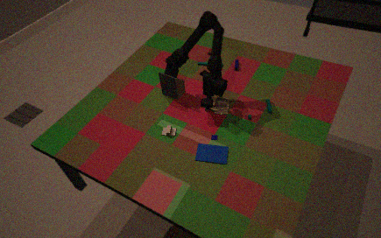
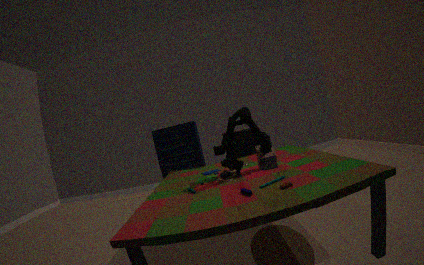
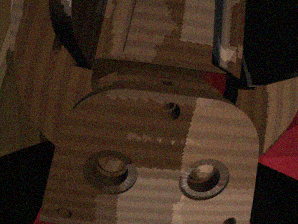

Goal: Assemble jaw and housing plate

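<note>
My gripper [image 1: 210, 104] [image 2: 230, 172] [image 3: 150, 161] is low over the table, its dark fingers either side of the raised block on the housing plate [image 3: 150, 125], shut on it. The wood-toned plate fills the lower wrist view. A round stub top shows inside its left ringed hole [image 3: 91, 171] and another inside its right ringed hole [image 3: 224, 181]. Wood-toned parts, seemingly the jaws, show beyond the plate at left [image 3: 27, 100] and right [image 3: 275, 112]. The gear teeth and pins are hidden. I cannot tell whether the plate is fully seated.
A small pale piece [image 1: 169, 130], a blue cube [image 1: 215, 137] and a blue rectangle [image 1: 212, 154] lie in front of the gripper. A teal bar [image 1: 269, 106] lies right. A blue piece [image 1: 236, 65] [image 2: 246, 192] lies behind. A grey panel [image 1: 172, 85] [image 2: 268, 162] stands near the arm's base.
</note>
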`<act>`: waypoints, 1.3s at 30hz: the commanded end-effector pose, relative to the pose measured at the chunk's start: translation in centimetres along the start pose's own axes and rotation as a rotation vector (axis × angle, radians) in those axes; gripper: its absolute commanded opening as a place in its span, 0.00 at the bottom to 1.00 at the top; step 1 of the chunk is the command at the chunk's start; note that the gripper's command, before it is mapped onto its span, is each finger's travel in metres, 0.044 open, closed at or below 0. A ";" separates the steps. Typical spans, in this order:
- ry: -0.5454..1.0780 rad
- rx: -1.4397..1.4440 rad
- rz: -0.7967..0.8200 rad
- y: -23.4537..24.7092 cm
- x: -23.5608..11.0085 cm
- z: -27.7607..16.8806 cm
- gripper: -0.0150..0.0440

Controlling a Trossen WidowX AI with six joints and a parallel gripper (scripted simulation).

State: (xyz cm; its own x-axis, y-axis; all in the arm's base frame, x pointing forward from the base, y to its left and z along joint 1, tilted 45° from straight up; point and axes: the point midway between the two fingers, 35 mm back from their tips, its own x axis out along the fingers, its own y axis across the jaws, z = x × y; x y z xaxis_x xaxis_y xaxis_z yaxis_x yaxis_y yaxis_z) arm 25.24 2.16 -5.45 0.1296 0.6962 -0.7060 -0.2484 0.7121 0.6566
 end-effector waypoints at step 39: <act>-0.001 -0.007 -0.005 -0.1 0.4 0.2 0.85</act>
State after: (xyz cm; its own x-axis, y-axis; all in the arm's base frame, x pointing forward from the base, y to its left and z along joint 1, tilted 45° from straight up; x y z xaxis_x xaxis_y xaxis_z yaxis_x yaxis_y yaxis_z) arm 25.42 2.36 -5.69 0.1305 0.6940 -0.7081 -0.2541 0.7137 0.6527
